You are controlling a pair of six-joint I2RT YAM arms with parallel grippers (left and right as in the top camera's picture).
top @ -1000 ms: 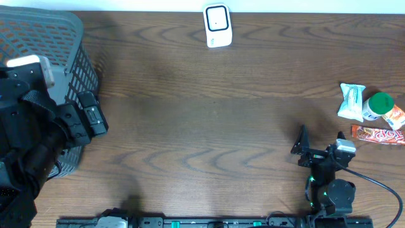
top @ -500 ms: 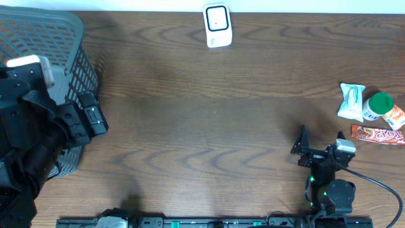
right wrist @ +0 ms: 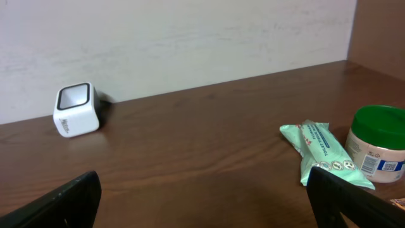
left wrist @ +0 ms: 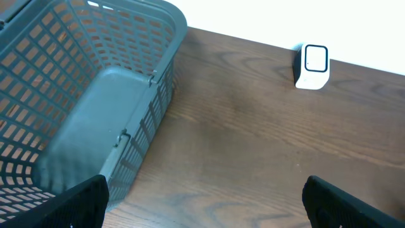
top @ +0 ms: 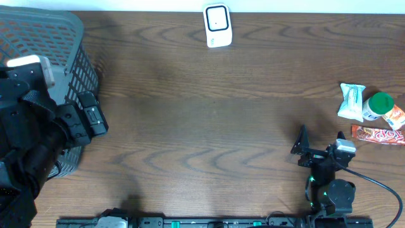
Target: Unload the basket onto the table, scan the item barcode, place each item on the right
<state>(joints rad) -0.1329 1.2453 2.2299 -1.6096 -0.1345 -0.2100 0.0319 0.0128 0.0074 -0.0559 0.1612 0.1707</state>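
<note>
jaws: left gripper [left wrist: 204, 201] and right gripper [right wrist: 204, 201] both wide, empty | progress: zero — green pack [top: 351, 101] not picked up, scanner [top: 216, 25] unused | todo: grab, show barcode to scanner

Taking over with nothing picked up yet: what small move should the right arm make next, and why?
Probably ease the right gripper toward the green packet: its jaws are open and empty, the packet lies close ahead, and the scanner needs an item.
</note>
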